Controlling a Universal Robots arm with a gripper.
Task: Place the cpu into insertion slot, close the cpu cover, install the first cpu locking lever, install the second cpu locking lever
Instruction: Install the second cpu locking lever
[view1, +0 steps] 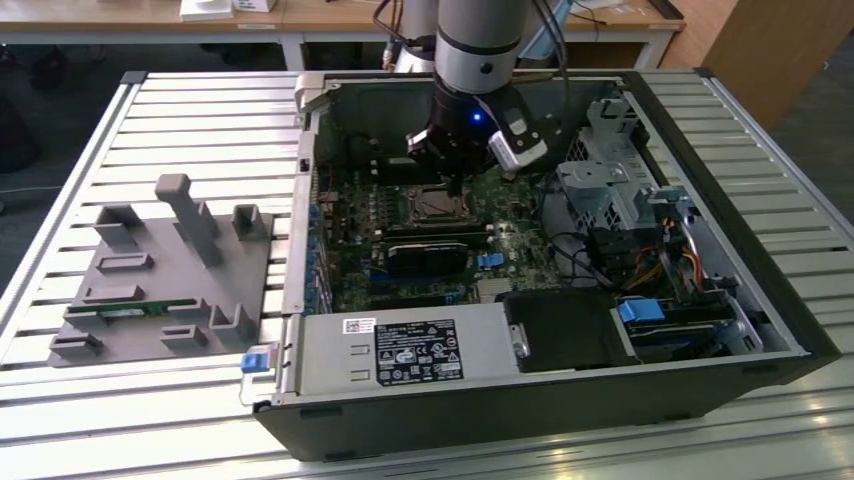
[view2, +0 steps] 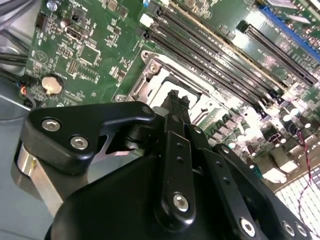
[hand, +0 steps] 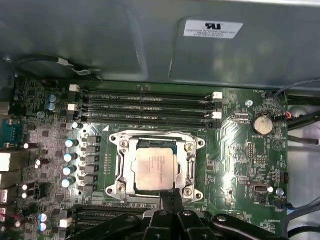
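**Already seated: chip in, cover down, jaws at the socket's edge**

Judging by how things lie, the work stands at the locking-lever steps. In the first wrist view the cpu (hand: 155, 169) lies flat in the insertion slot (view1: 434, 205), directly ahead of the jaws (hand: 170, 196). The cpu cover (hand: 127, 165) lies over it, so the chip shows through the square window. The jaws are clenched on nothing, two slim black fingers pressed into one narrow tip. That tip rests at the near rim of the socket frame, touching it or just above; I cannot tell which. I also cannot tell whether either lever is latched.

A thin wire lever calls for a small, firm push from that closed tip, kept clear of the chip's face.

The cpu has a dull, smooth silver-grey top, square with softened corners. The cover is bright stamped sheet metal, thin and springy-looking, with screw heads at its corners. Beyond the socket from the jaws run long, narrow black memory slots (hand: 145, 102) on the green, densely studded motherboard (hand: 235, 165).
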